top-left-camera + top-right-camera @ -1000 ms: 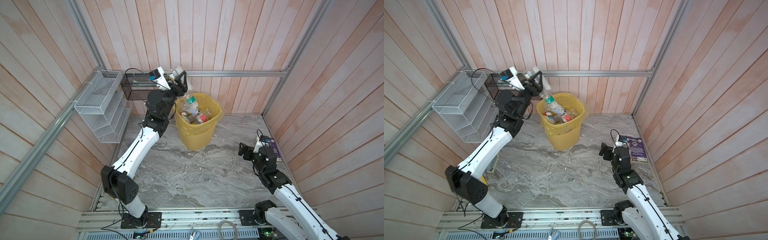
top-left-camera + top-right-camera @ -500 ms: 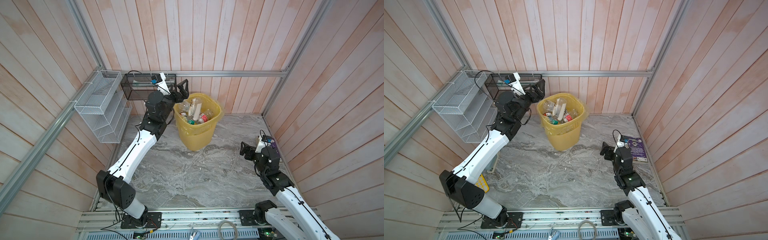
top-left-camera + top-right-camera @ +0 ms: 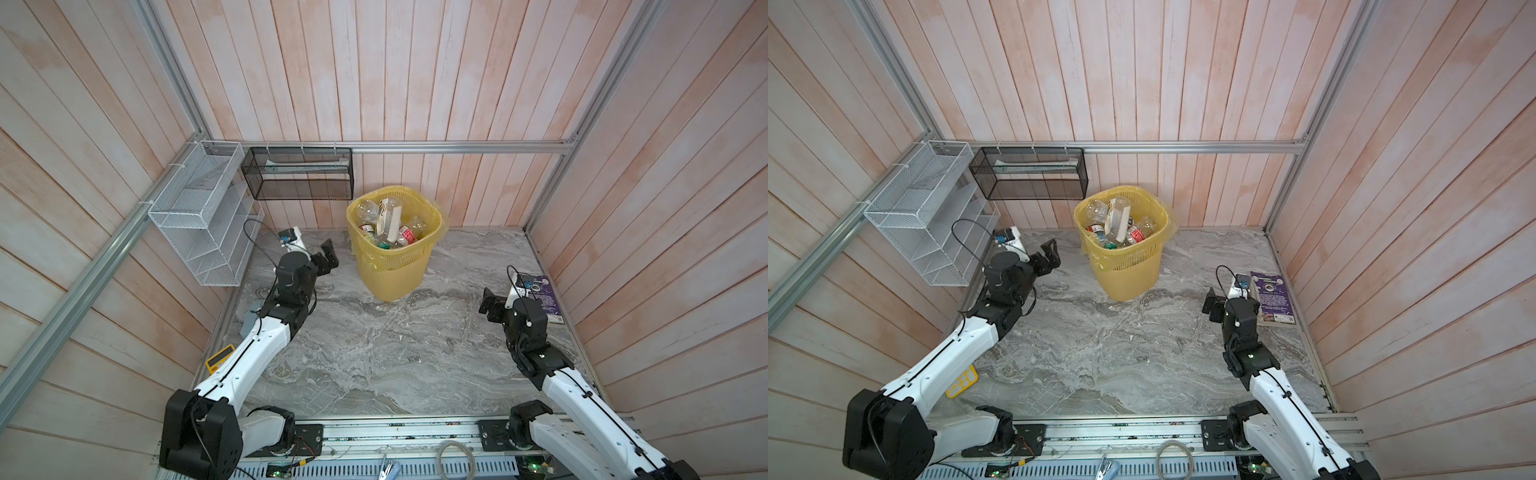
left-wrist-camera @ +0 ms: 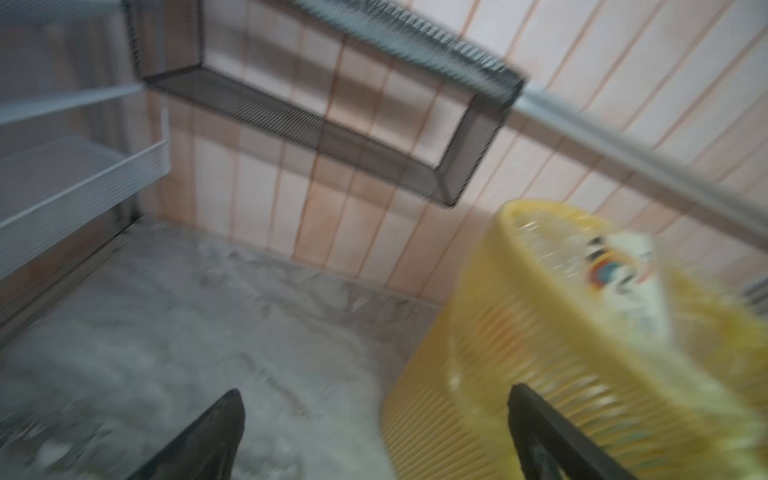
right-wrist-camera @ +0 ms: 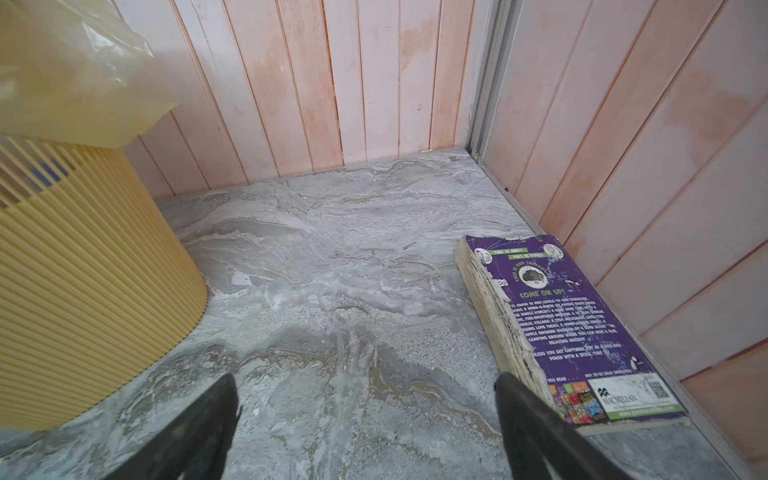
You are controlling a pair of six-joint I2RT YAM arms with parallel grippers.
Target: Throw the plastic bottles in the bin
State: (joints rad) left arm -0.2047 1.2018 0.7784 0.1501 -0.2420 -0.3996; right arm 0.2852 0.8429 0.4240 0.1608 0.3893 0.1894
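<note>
Step in hand: release complete. The plastic bottles (image 3: pixel 388 226) lie inside the bin (image 3: pixel 390 274), at the back edge of the tabletop (image 3: pixel 374 353). Left gripper (image 3: pixel 329 258), beside the bin, and right gripper (image 3: pixel 489 306), near the right edge: jaws wide, empty. No bottle shows outside the bin, so the next move is probably parking both arms.

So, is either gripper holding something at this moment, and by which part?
Nothing is held. The left gripper and the right gripper are both open and empty.
</note>
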